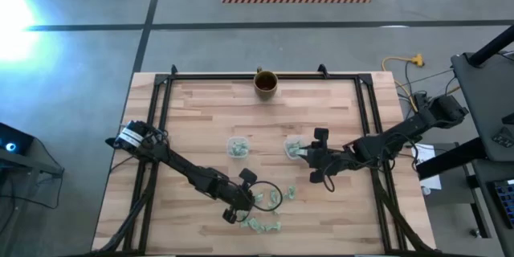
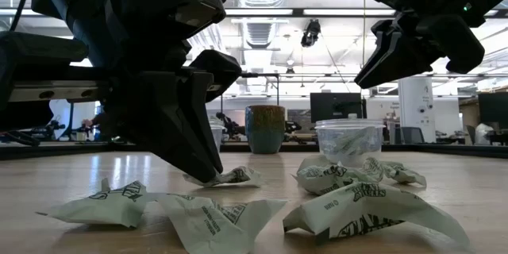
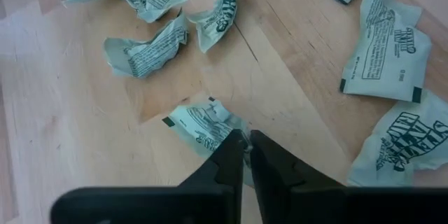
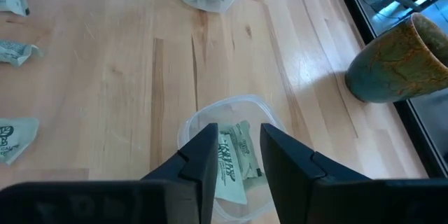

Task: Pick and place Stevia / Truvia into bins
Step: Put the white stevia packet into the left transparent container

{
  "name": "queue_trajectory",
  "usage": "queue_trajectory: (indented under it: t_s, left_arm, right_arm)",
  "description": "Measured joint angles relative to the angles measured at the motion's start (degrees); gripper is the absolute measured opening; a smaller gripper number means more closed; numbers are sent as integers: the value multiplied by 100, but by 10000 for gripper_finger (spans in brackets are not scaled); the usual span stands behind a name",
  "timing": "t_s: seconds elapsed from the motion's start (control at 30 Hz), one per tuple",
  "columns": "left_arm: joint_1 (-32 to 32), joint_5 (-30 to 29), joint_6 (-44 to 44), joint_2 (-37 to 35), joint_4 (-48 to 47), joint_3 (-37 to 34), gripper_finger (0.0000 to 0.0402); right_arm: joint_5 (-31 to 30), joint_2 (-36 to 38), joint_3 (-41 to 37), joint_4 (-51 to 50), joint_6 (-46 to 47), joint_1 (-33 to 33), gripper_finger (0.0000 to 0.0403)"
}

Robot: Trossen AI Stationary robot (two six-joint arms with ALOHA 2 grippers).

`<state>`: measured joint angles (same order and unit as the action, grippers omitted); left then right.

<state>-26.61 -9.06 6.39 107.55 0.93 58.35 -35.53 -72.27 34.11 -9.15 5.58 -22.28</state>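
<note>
Pale wood planks make up the worktop (image 1: 201,120), and the crumpled green-and-white Stevia / Truvia packets (image 1: 263,225) lie mostly in the lower centre of the high view, with a few more near the middle. The left claw (image 3: 245,140) is down among that lower cluster, its two dark fingers pressed together on the edge of one packet (image 3: 199,122) that lies flat on the wood; the left wrist view shows the fingertips meeting right at the packet's corner, pinching the paper. In the low view that same claw appears at the left of the frame, its tips touching the worktop with loose packets in front of it. Two clear plastic bins stand near the centre of the high view: the left bin (image 1: 237,146) and the right bin (image 1: 292,148), each already holding some packets. The right claw (image 4: 236,140) hovers directly over the right bin (image 4: 231,112), its fingers spread partway with a clear gap between them, and nothing is gripped; through the gap the right wrist view shows a packet lying inside the bin below. In the low view this claw hangs at the upper right of the frame, above the bin's rim and not touching it. A brown-gold mug (image 1: 266,83) stands at the top centre edge of the worktop, well apart from both claws.
</note>
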Motion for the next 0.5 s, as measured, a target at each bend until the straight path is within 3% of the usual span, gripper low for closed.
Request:
queue_trajectory:
  t_s: [0.27,0.5]
  left_arm:
    - [0,-116,47,-85,-140,-1,1]
    - [2,-1383,145,-694,-1396,165,0]
  right_arm:
    - [-2,0,-2,1,-2,0,92]
    - [-3,0,-2,5,-2,0,89]
